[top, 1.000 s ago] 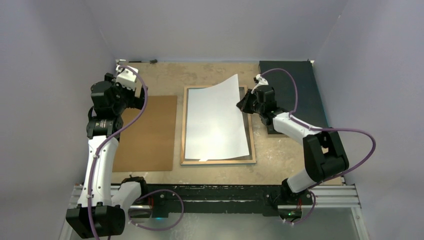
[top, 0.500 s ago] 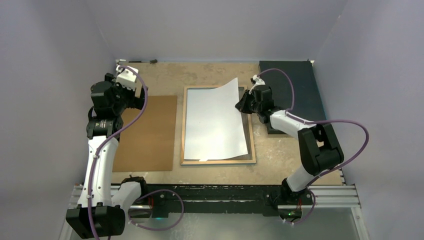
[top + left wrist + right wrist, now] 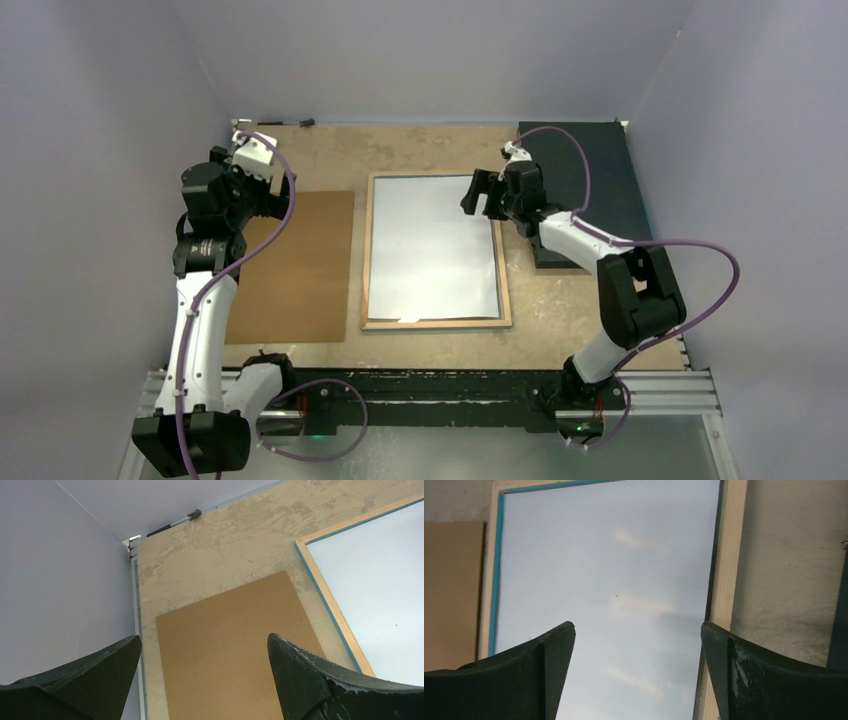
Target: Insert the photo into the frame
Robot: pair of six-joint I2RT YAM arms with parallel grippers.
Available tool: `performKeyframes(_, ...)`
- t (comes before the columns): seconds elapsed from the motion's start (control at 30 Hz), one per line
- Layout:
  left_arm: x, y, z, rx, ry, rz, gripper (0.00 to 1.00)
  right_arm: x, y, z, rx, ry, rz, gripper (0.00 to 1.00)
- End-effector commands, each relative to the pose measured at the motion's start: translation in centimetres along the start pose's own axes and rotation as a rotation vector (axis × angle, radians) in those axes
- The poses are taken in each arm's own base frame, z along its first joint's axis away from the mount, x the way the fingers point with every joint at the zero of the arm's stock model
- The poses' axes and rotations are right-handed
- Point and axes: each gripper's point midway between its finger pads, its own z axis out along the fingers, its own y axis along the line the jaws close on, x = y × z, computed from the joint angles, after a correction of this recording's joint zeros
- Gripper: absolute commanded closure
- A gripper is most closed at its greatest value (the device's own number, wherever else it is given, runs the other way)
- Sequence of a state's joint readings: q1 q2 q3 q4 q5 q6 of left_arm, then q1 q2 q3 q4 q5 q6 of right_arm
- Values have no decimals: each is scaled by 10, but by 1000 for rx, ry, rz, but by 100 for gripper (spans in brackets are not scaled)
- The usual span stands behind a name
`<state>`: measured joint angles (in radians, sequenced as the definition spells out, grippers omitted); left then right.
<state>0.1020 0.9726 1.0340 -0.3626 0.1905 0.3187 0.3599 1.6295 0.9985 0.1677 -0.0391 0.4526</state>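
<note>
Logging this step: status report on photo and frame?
Left fingers open, right fingers open, both empty. Photo flat inside frame, white back up. Nothing in the way.

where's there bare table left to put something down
Bare table runs along the far edge, beyond the brown board and the frame. A thinner strip lies in front of the frame. Crowded: the photo fills the frame, the right hand hangs over its far right corner, the dark mat beside it.

Worn tan table [image 3: 430, 145], brown backing board [image 3: 295, 265] left, frame [image 3: 435, 323] centre, dark mat [image 3: 620, 180] right
</note>
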Motion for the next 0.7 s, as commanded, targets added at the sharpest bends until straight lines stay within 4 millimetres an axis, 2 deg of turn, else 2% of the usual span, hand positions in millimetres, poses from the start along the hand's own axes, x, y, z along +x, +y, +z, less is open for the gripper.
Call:
performKeyframes(0.0,-3,-2,0,15,-5,3,4,-21,-10,-6,91,-49,-35,1)
performKeyframes(0.1,-1,-1,2,10,10,-4,4,-32,-16,-18,138,-97,-39,1)
performKeyframes(0.2,4,0,4,8,35,-10,3,-35,-5,-29,109,-122,-57,5)
performKeyframes(0.27,9,0,7,5,55,-12,2,-24,10,-32,75,-107,-78,11)
performKeyframes(0.33,15,0,11,5,81,-18,2,-4,30,-34,41,-72,-109,19)
performKeyframes(0.43,23,1,15,3,112,-22,1,38,68,-37,-36,-2,-153,40)
performKeyframes(0.5,32,3,19,-1,145,-26,0,64,98,-42,-93,31,-182,50)
performKeyframes(0.57,45,8,23,-7,198,-43,0,84,133,-48,-156,54,-217,50)
performKeyframes(0.63,65,21,29,-22,274,-65,0,94,169,-54,-213,64,-252,41)
performKeyframes(0.67,76,32,30,-40,314,-75,0,97,190,-58,-248,63,-269,33)
